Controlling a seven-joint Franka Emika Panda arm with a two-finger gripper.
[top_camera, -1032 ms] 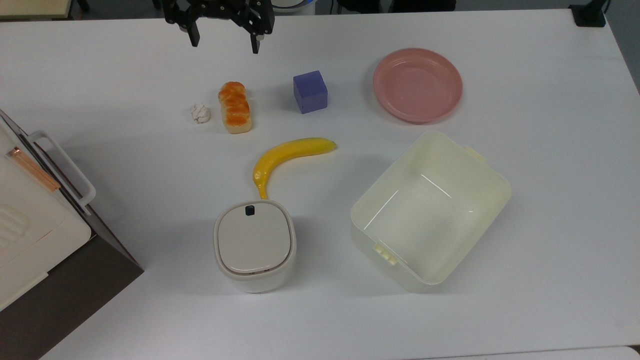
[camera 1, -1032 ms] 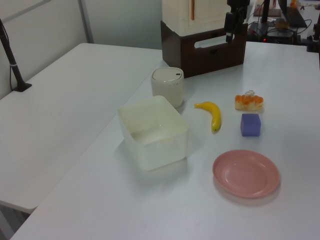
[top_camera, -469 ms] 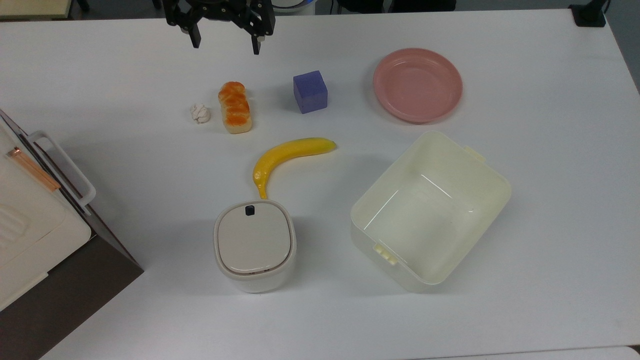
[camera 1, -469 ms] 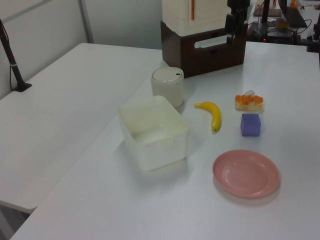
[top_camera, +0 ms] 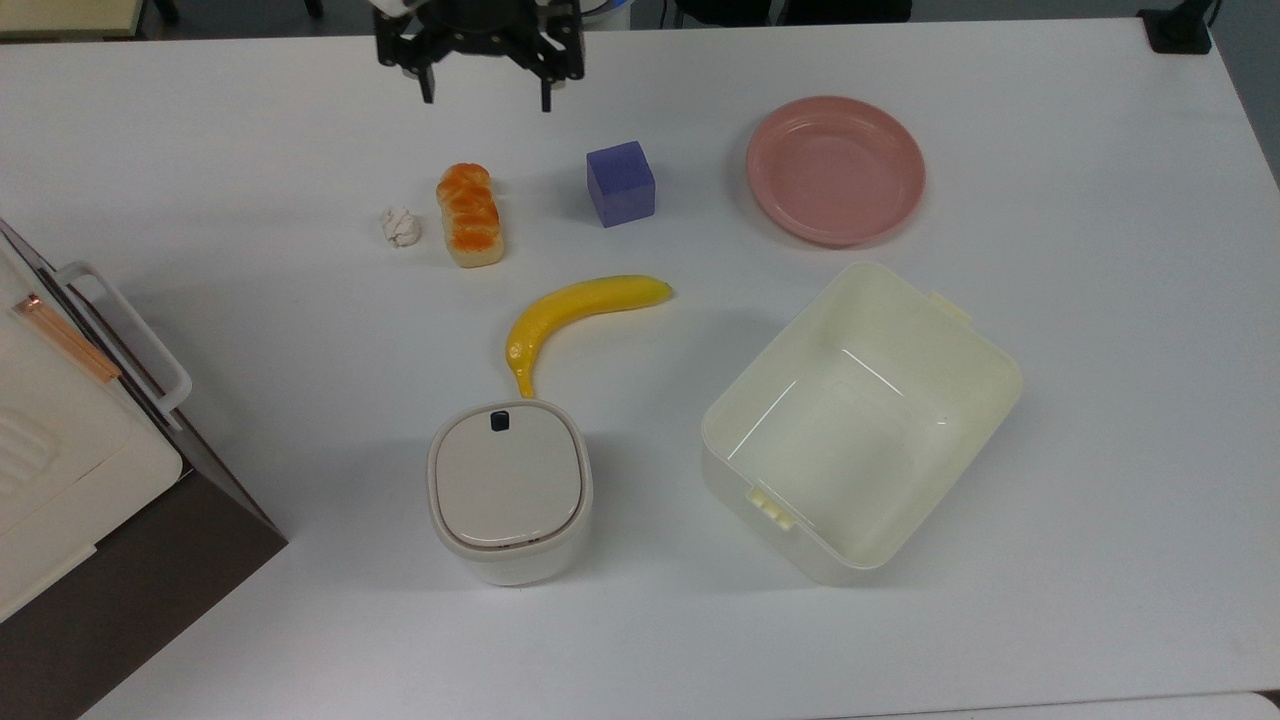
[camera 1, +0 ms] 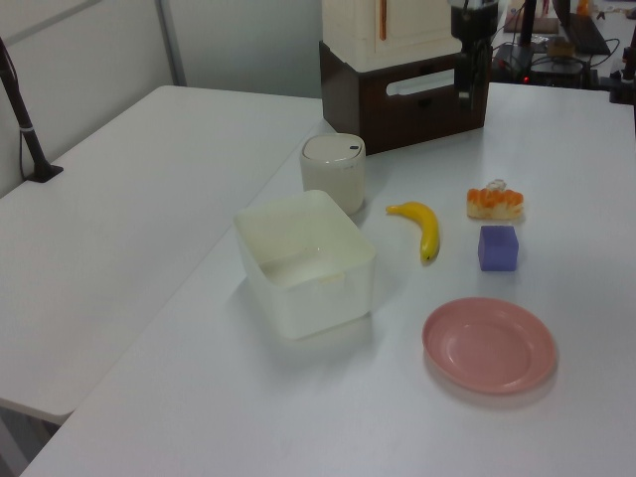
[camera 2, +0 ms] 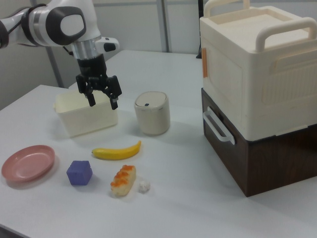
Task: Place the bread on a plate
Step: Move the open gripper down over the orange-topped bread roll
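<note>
- Bread, a small oblong loaf with pale yellow sides and a glossy orange-brown ridged top, lies on the white table, just beside a small white paper wad.
- Round pink plate sits bare, well apart from the loaf, with a purple cube between them.
- Black two-finger gripper hangs above the table, fingers spread wide, holding nothing.
- Yellow banana lies between the loaf and a lidded cream canister; a cream rectangular tub stands near the plate.

Top view looks straight down; left and right views face across the table oppositely.
</note>
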